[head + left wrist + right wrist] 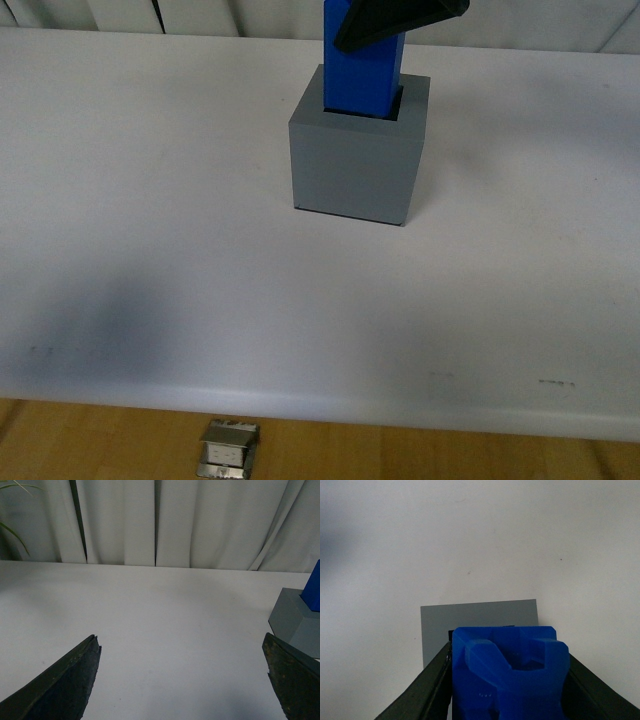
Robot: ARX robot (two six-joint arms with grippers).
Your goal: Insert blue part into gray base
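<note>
Clamped in the right gripper [510, 685], the bright blue matte square-sectioned block [362, 78] stands upright, long axis vertical, lower end sunk in the top recess of the matte blue-gray cube [350, 170] on the white table [150, 250]; the left gripper [180, 680] gapes empty.

My right pincer [510, 685] clamps the bright blue part [362, 85] upright, its lower end inside the square recess of the gray base [350, 170], a sharp-edged cube on the desk [150, 200].
</note>
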